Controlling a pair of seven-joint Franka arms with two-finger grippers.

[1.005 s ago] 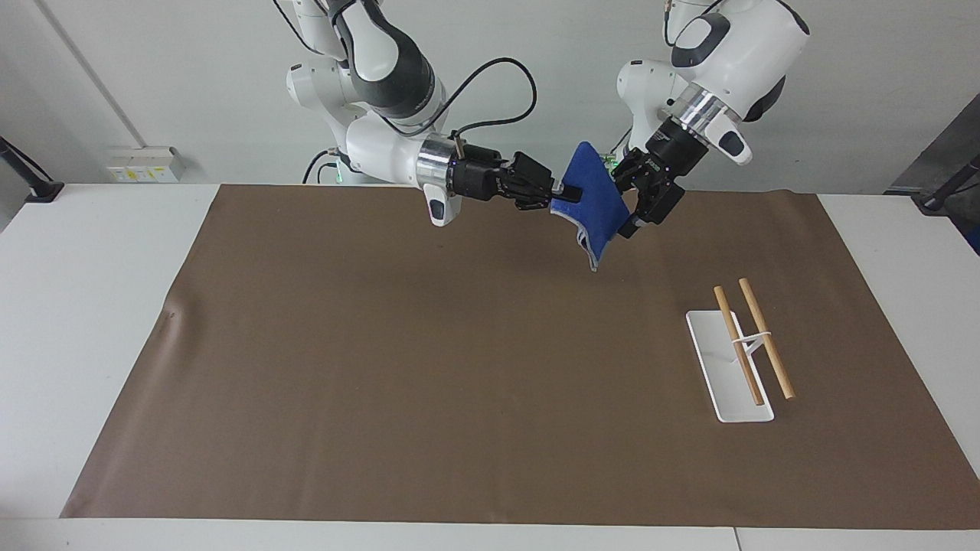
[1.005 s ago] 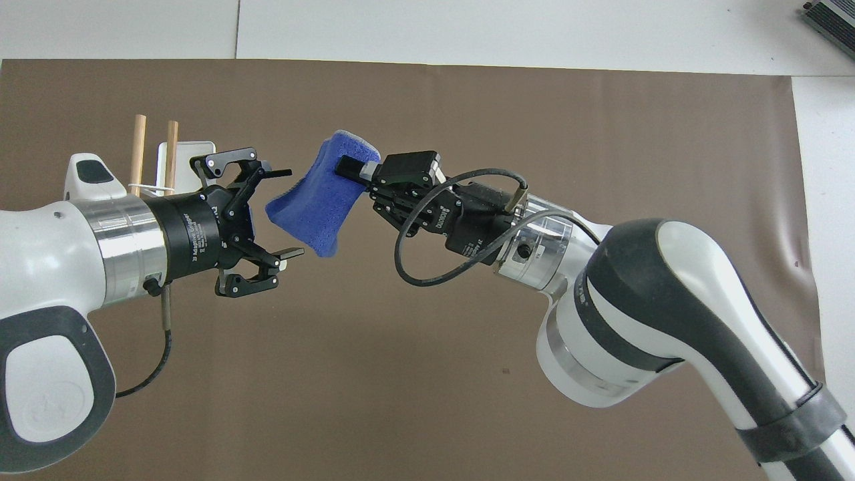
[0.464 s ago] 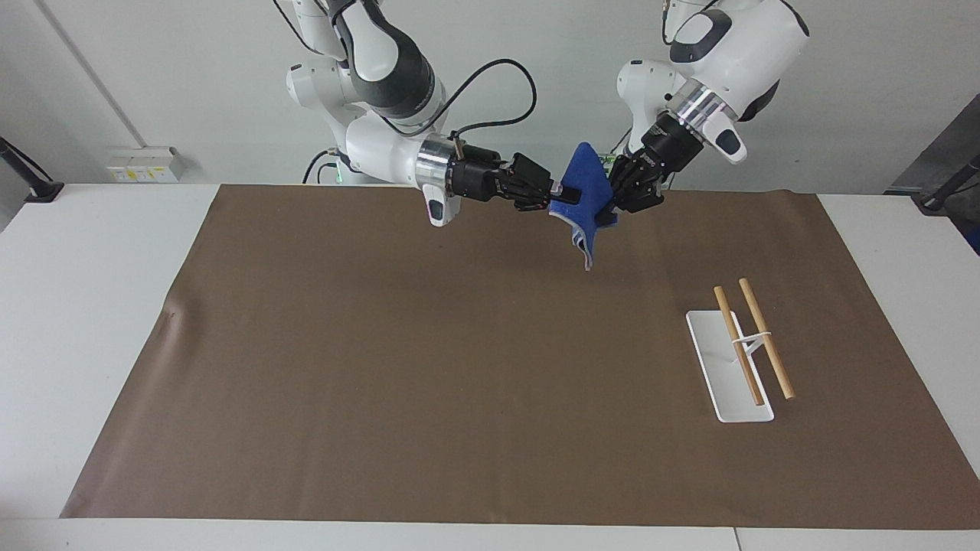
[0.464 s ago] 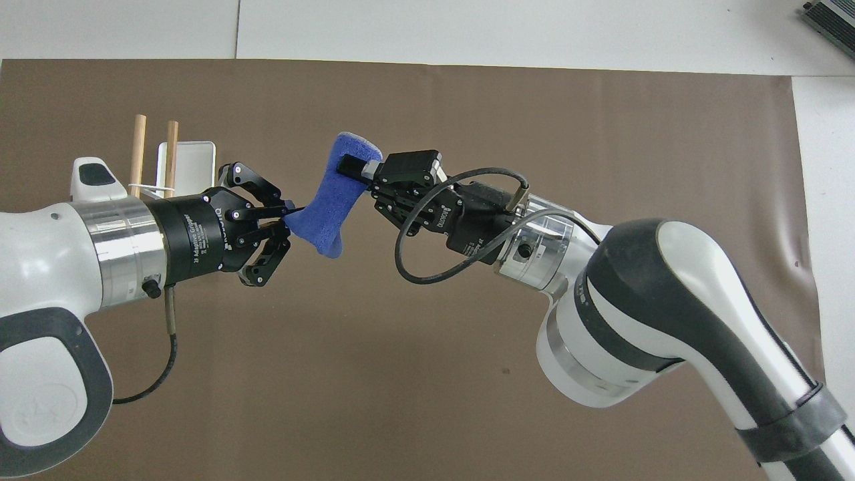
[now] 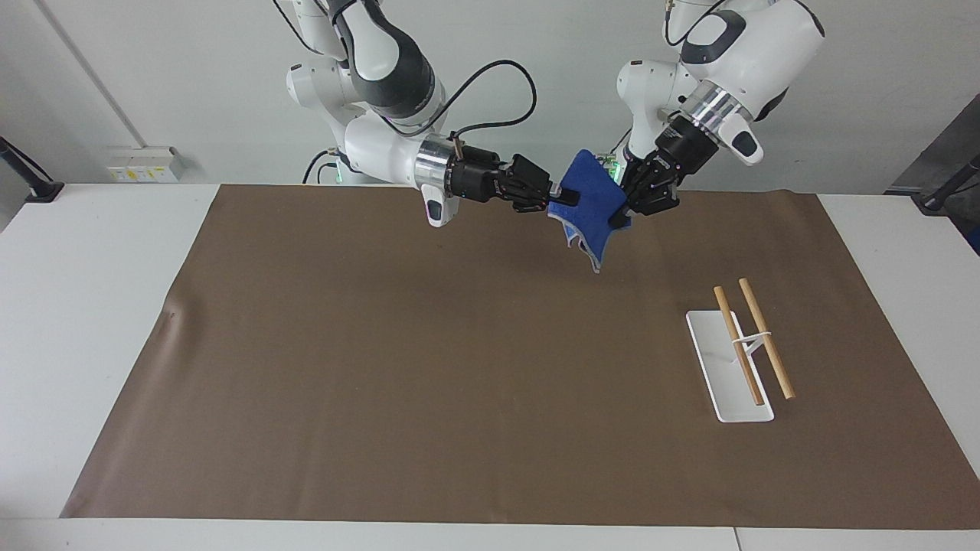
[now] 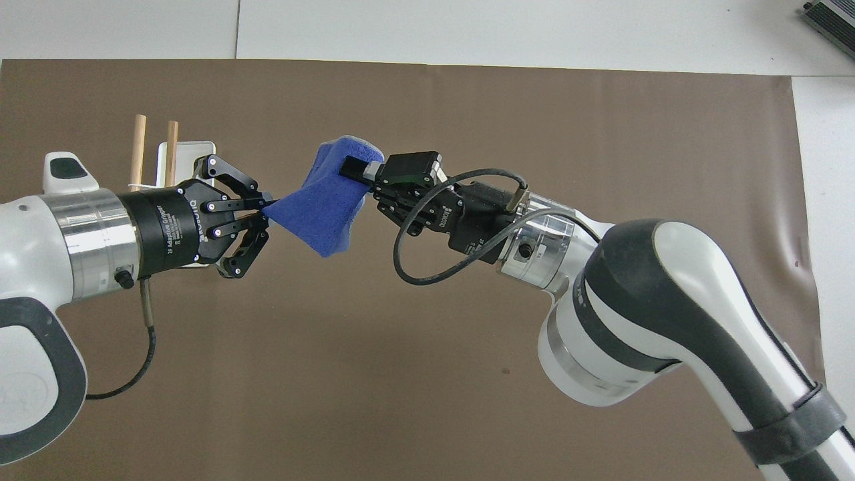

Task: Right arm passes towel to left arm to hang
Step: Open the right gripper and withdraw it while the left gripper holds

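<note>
The bright-blue towel (image 5: pixel 589 200) hangs in the air over the brown mat's edge nearest the robots, stretched between both grippers; it also shows in the overhead view (image 6: pixel 327 207). My right gripper (image 5: pixel 560 200) is shut on one edge of the towel, with a black finger lying across the cloth (image 6: pixel 353 166). My left gripper (image 5: pixel 622 216) is shut on the towel's other corner (image 6: pixel 264 214). A loose corner with pale trim droops below.
A towel rack with a white base (image 5: pixel 727 375) and two wooden bars (image 5: pixel 766 348) stands on the mat toward the left arm's end; in the overhead view the rack (image 6: pixel 155 143) shows partly covered by the left wrist. The brown mat (image 5: pixel 383 344) covers most of the table.
My left gripper, open a second ago, closed on the towel's corner and has pulled a little toward its own end, drawing the cloth out. My right gripper has kept its hold.
</note>
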